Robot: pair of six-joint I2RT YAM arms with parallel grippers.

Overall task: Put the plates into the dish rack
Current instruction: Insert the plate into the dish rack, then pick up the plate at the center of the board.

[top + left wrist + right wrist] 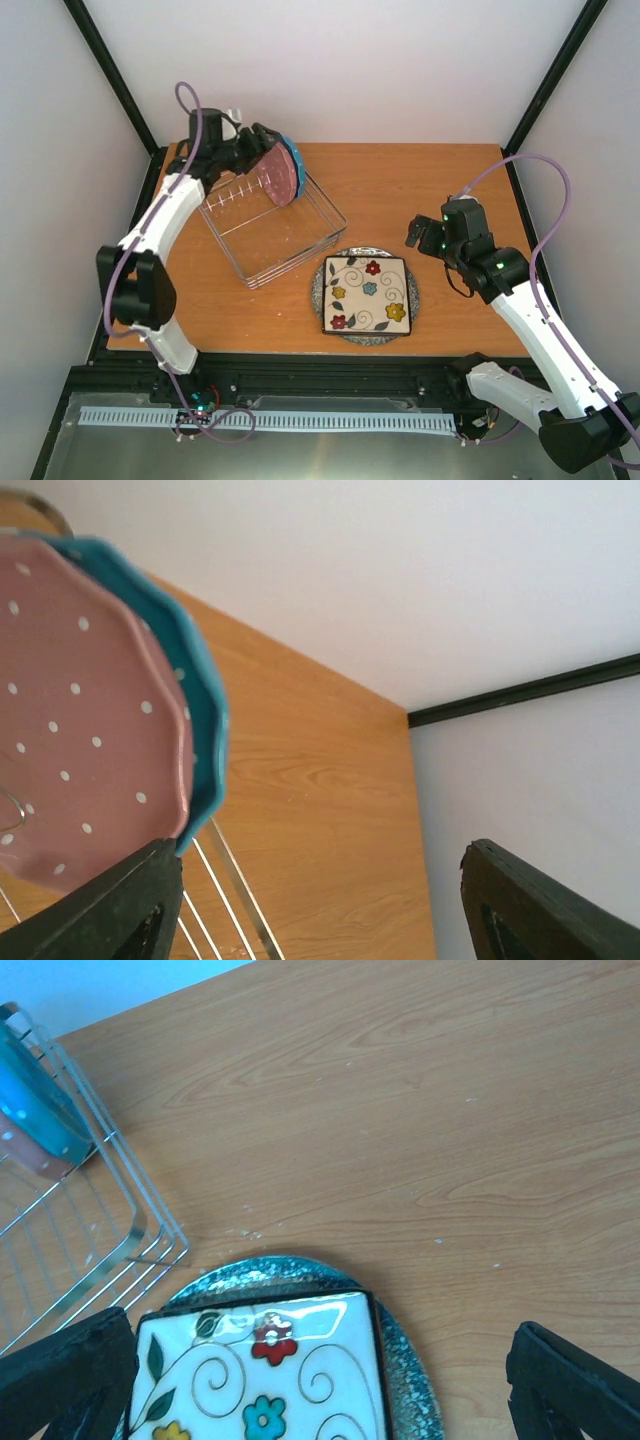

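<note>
Left gripper (258, 148) stands spread beside pink plate (278, 178) and blue plate (295, 163) in the rack (300, 240); right gripper (415, 232) hangs spread near square plate (368, 293) on grey plate (416, 292).

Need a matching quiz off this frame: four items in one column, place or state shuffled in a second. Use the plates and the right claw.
Items
1. Square cream flowered plate with dark rim
2. Round grey speckled plate
3. Pink white-dotted scalloped plate
4. Right claw

Place or state
A. Flat on the wooden table, beneath another plate
B. Open, holding nothing
C. Standing on edge in the silver wire dish rack
D. Lying on top of a round plate

Pairs: 1-D, 2-A, 3-C, 4-B
</note>
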